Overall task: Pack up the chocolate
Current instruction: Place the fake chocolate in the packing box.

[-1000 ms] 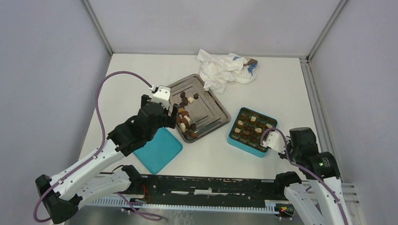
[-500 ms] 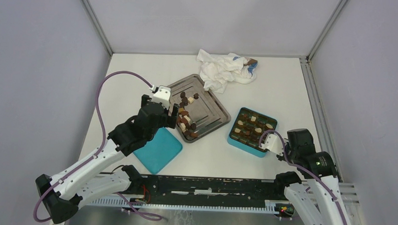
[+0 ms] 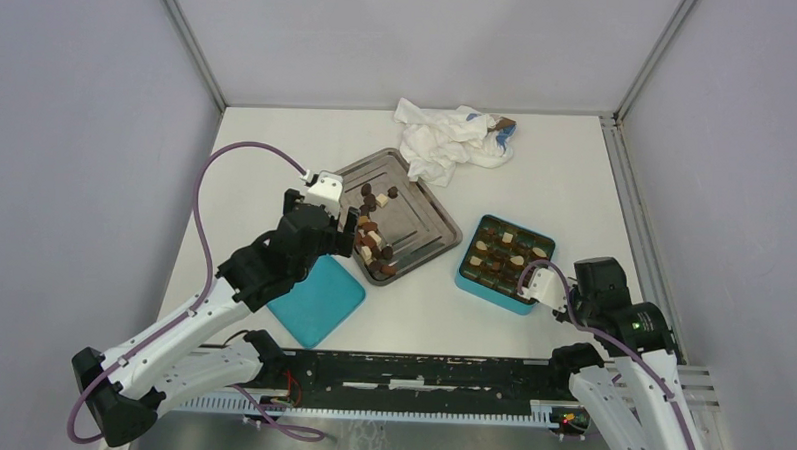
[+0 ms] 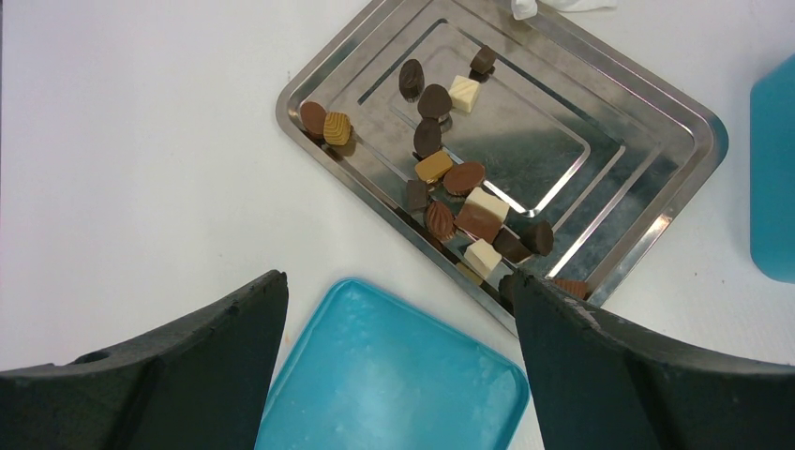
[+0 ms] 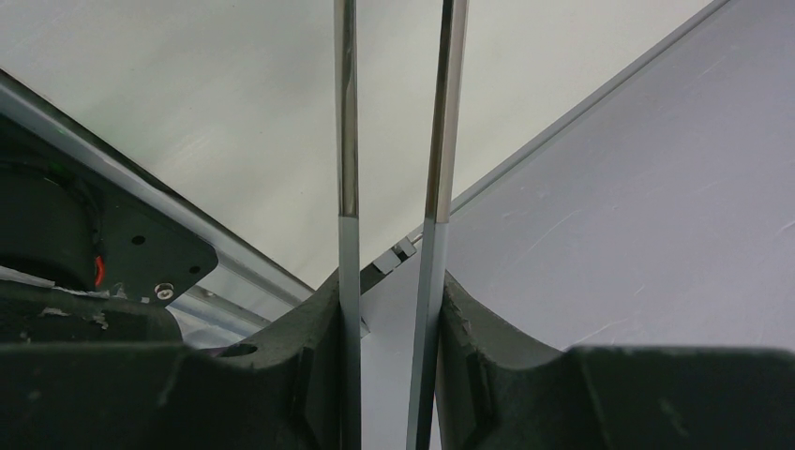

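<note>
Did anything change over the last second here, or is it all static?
The right gripper, shut on two metal strips, sank a little. Nothing was picked up or let go. The left gripper stayed open over the tray. The chocolates, teal lid and cloth did not move.

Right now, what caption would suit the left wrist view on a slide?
Open left claw hovers over a teal lid, facing loose chocolates on a steel tray.
</note>
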Robot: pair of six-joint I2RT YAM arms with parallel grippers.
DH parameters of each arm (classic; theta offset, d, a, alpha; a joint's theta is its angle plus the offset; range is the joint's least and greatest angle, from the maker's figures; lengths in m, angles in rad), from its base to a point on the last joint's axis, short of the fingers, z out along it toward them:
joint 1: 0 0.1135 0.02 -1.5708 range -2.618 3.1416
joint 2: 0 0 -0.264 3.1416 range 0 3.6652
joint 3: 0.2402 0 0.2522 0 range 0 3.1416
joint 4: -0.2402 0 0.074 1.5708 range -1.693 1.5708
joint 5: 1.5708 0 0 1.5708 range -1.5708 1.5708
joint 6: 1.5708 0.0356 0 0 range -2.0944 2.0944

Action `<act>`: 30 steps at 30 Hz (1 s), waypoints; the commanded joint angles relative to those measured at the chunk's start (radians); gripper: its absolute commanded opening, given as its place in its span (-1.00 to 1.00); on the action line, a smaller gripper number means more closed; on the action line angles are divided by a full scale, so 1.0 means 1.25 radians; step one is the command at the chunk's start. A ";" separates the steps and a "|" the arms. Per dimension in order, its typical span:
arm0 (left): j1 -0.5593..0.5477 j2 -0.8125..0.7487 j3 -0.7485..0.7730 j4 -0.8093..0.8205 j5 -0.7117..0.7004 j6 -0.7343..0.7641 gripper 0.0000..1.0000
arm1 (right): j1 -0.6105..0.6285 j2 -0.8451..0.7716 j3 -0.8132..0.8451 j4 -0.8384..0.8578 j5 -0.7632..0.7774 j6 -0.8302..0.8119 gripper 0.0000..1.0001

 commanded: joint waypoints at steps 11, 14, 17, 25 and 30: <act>0.004 -0.002 0.003 0.031 0.006 0.036 0.88 | -0.003 0.012 0.042 0.024 -0.001 0.011 -0.16; 0.003 -0.003 0.003 0.031 0.006 0.036 0.88 | -0.003 0.015 0.052 0.024 -0.011 0.012 -0.16; 0.004 -0.002 0.003 0.031 0.006 0.035 0.88 | -0.003 0.016 0.076 0.024 -0.031 0.015 -0.17; 0.003 0.000 0.003 0.032 0.018 0.034 0.88 | -0.003 0.053 0.149 0.027 -0.140 0.028 -0.21; 0.004 0.020 0.018 0.037 0.103 0.016 0.86 | -0.003 0.112 0.192 0.095 -0.260 0.062 -0.24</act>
